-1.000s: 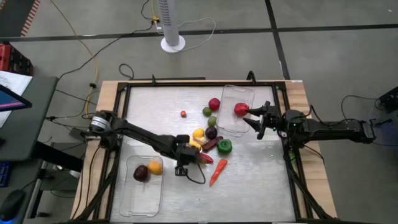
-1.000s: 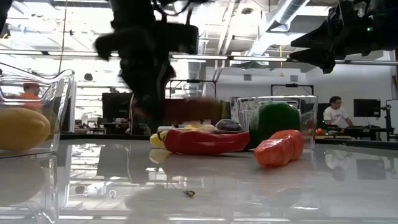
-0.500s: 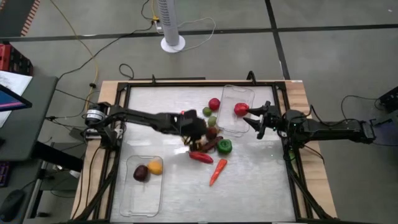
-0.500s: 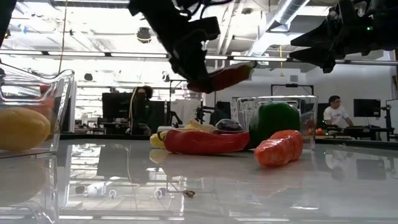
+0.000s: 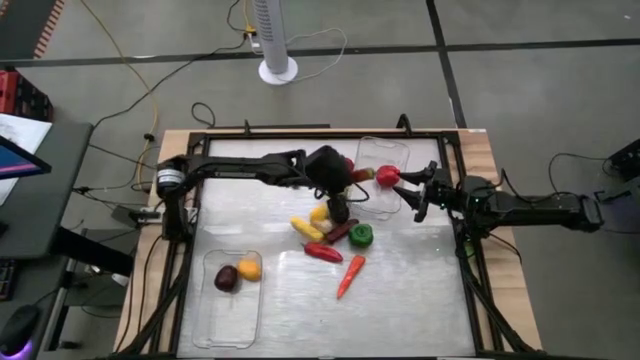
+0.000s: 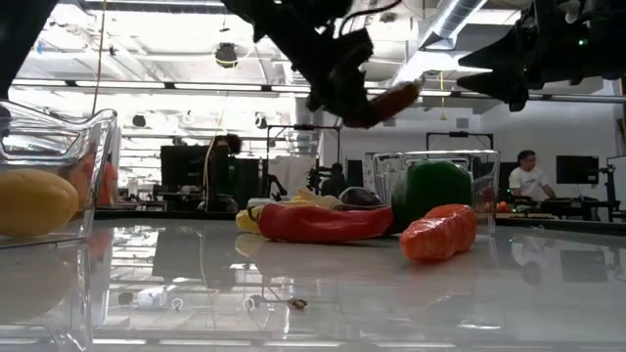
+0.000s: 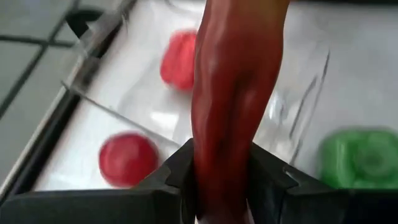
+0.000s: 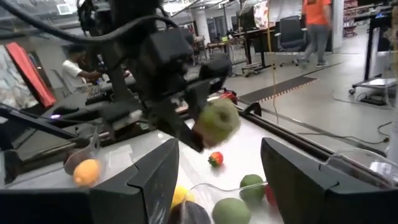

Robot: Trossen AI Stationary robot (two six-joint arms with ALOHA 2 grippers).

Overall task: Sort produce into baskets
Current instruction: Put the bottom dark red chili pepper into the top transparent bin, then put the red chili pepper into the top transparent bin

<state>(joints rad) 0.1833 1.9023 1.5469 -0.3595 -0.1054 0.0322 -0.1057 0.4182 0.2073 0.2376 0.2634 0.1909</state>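
1. The left wrist view shows what the high view hides: the left gripper (image 7: 221,186) has its jaws clamped on a long dark red pepper (image 7: 236,93), held lengthwise above a clear basket (image 7: 298,106) that contains one red piece (image 7: 180,59). A round red fruit (image 7: 127,158) lies on the worktop outside that basket's wall.
2. The high view places this left gripper (image 5: 335,180) in the air at the left rim of the far-right basket (image 5: 390,150), near the worktop's far edge.
3. The right gripper (image 5: 412,192) hovers at that basket's right rim with its jaws wide and nothing between them.
4. A second basket (image 5: 232,300) in the near-left corner holds a dark purple piece (image 5: 227,278) and an orange piece (image 5: 249,268).
5. At mid-worktop lie a red pepper (image 5: 324,252), an orange carrot (image 5: 350,275), a green pepper (image 5: 361,235) and a yellow piece (image 5: 305,228).
6. In the low view the green pepper (image 6: 430,194) partly hides the far basket behind it.
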